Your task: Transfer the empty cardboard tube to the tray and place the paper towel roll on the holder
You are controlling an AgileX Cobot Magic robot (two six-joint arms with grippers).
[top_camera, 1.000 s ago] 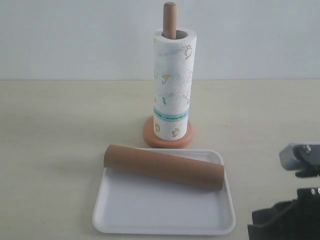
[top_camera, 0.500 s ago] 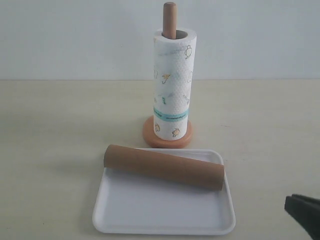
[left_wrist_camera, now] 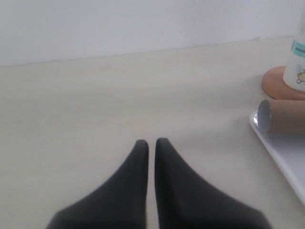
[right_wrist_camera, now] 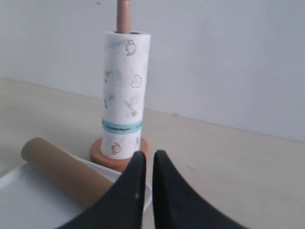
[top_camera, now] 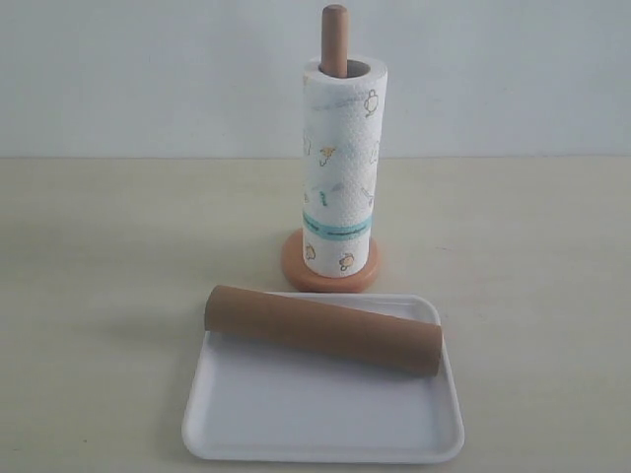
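Exterior view plus wrist views, left to right: left pincer (left_wrist_camera: 151, 141) pressed together, empty, over the worktop (left_wrist_camera: 71, 105); empty cardboard tube (top_camera: 322, 329) lying aslant on the tray (top_camera: 296, 414); paper towel roll (top_camera: 341, 168) upright on the holder (top_camera: 334, 34) just behind; right pincer (right_wrist_camera: 146, 153) together, empty; judged complete, so park both arms well clear, nudging nothing.

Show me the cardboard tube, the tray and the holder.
cardboard tube (top_camera: 323, 330), exterior view, middle of its side.
tray (top_camera: 315, 409), exterior view, bare floor nearer the camera.
holder (top_camera: 334, 39), exterior view, exposed rod tip.
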